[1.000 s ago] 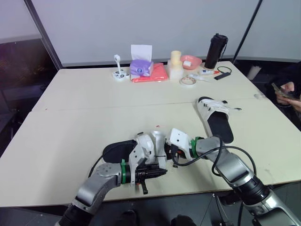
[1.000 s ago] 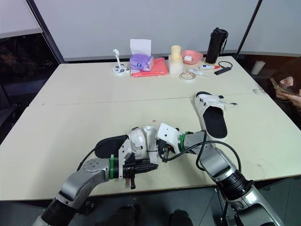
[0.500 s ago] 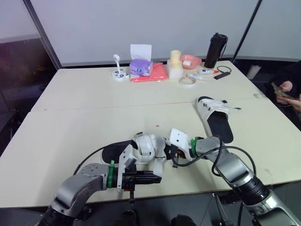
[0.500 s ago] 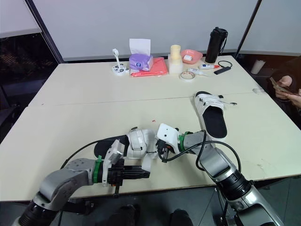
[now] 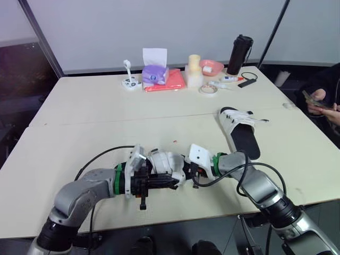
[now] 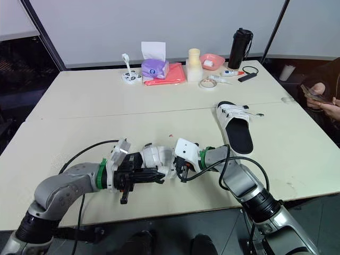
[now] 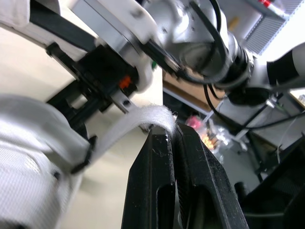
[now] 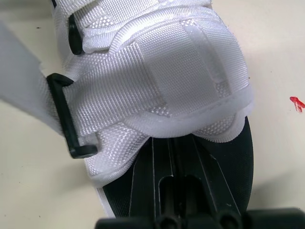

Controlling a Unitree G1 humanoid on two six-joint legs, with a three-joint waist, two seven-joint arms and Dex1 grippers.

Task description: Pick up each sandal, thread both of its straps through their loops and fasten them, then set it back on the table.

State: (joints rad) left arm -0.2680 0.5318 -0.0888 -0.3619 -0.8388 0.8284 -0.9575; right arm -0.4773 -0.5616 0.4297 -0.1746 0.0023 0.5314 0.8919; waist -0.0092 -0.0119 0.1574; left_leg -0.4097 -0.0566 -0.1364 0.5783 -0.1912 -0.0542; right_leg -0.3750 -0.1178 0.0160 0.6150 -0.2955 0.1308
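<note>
A white-strapped sandal with a black sole lies near the table's front edge between my two grippers. My left gripper is shut on the free end of one white strap, just past the black loop. It reaches the sandal from the left. My right gripper is shut over the sandal's black sole, at the edge of the front strap. The second sandal lies flat on the table, farther off to the right.
Along the far edge stand a purple tissue box, a red cloth, a pink bowl, a tape roll and a black bottle. A person's hands hold something at the right edge.
My left arm has swung out to the left, and its gripper has risen from the table's front edge up to the sandal. The right gripper has kept its place.
</note>
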